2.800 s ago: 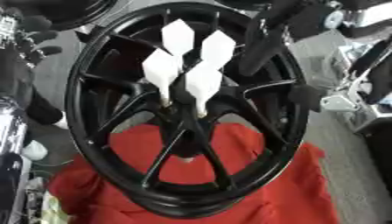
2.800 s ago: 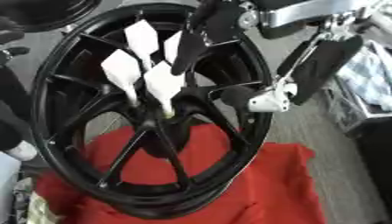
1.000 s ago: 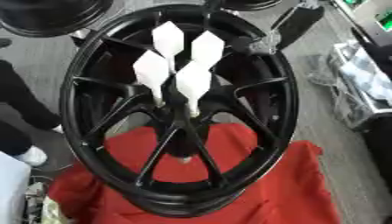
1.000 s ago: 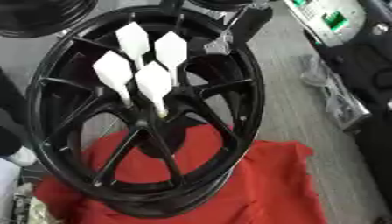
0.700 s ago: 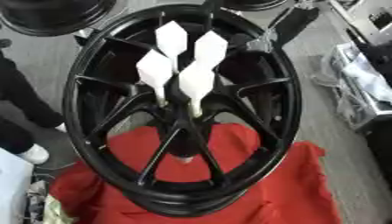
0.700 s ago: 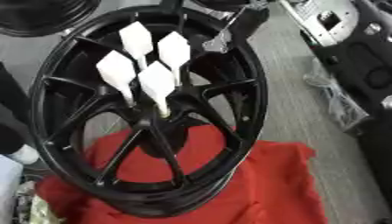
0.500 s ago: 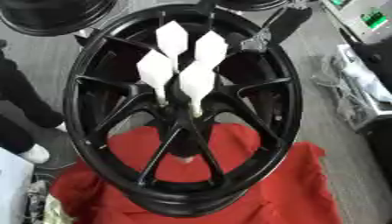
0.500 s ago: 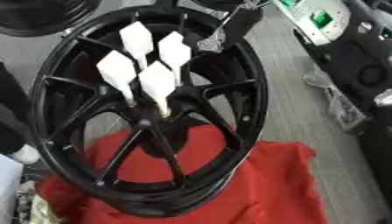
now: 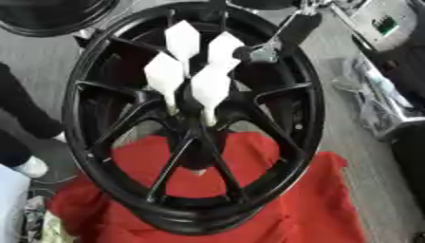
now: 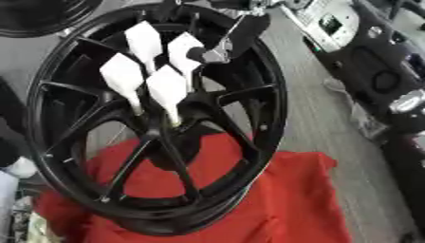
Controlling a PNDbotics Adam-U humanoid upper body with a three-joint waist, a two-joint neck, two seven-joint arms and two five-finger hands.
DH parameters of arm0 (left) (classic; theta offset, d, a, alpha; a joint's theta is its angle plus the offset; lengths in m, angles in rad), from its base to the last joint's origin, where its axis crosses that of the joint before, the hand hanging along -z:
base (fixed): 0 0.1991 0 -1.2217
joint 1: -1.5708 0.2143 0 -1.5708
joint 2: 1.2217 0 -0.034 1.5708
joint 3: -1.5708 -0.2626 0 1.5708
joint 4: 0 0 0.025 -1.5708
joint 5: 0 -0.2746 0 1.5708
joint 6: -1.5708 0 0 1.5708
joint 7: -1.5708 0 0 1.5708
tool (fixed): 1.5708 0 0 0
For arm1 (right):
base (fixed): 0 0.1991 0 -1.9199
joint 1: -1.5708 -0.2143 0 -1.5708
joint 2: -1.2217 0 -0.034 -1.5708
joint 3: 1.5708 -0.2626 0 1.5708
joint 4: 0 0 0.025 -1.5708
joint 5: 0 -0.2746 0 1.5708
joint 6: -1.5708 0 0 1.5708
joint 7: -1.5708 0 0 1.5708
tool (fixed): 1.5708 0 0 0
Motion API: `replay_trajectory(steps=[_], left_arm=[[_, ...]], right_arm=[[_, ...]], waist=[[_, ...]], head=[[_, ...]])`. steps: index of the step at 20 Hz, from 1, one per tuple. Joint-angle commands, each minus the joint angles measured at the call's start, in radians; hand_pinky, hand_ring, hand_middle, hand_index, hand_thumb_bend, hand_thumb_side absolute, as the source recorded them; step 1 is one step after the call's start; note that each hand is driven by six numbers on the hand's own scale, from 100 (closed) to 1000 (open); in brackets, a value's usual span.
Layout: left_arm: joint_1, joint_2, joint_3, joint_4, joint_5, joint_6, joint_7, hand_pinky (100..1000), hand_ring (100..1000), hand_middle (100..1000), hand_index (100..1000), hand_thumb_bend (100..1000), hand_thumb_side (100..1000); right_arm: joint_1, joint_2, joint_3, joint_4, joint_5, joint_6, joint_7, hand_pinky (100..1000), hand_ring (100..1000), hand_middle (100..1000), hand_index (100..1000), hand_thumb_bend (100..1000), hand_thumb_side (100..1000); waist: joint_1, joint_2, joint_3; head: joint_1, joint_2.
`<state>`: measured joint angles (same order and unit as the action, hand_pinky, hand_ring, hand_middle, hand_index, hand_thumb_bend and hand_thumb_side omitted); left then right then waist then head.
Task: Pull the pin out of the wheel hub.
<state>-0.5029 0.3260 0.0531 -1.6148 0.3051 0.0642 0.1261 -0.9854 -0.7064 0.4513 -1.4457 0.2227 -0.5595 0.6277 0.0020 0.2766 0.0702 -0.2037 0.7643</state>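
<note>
My right hand (image 9: 264,51) reached in from the top, just beside the four white pins (image 9: 211,89) standing in the middle of the black wheel hub (image 9: 195,124) (I cannot tell if its fingers were curled).

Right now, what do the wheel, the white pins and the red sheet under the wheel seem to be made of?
The wheel looks like metal with a glossy black finish: soft highlights run along its rim. The white pins look like matte plastic, smooth and flat-faced, though I cannot be sure. The red sheet seems to be cloth, since it lies in folds.
</note>
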Motion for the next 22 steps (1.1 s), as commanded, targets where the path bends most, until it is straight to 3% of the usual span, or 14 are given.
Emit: replay_trajectory(steps=[1,22], left_arm=[[-0.009,0.029,0.007,-0.02,0.003,0.003,-0.003,696,760,684,706,100,774],[-0.007,0.035,0.01,-0.018,0.005,0.005,-0.004,697,760,682,704,100,780]], right_arm=[[-0.016,-0.014,-0.004,0.005,0.011,-0.304,0.279,892,798,783,904,273,478],[-0.009,-0.01,-0.011,0.036,0.075,-0.347,0.279,882,795,765,873,332,537]], waist=[[0.0,-0.014,0.002],[-0.004,0.007,0.01]], head=[[-0.004,0.003],[-0.018,-0.011]])
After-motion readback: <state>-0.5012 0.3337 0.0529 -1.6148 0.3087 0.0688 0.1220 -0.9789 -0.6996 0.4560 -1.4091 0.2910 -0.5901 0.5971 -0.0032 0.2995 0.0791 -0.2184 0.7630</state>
